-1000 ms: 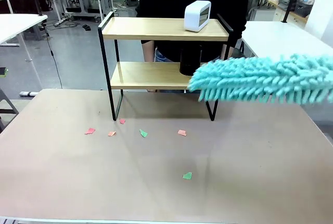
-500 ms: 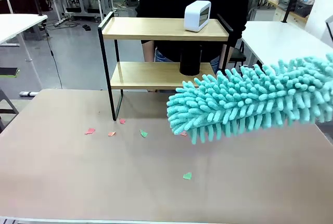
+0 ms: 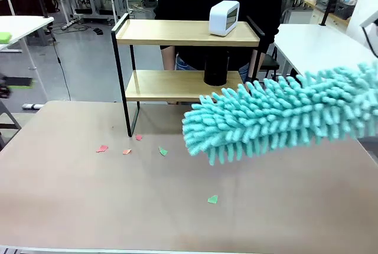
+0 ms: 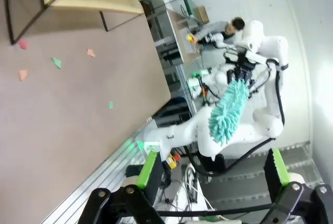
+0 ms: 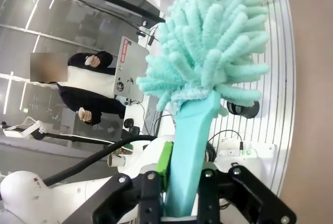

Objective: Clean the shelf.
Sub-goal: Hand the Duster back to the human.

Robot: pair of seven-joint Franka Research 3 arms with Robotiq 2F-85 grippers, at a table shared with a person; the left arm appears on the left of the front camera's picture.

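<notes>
The right pincer (image 5: 179,182) is closed on the turquoise handle of the duster (image 3: 277,115); its fluffy head lies nearly level in front of the shelf (image 3: 186,32), which stands at the far middle of the surface (image 3: 88,207). The left pincer (image 4: 213,174) hangs open and empty, far off; room left of the duster is free, except paper scraps (image 3: 162,151).

White tables (image 3: 313,41) on grey floor (image 3: 82,65) behind
</notes>
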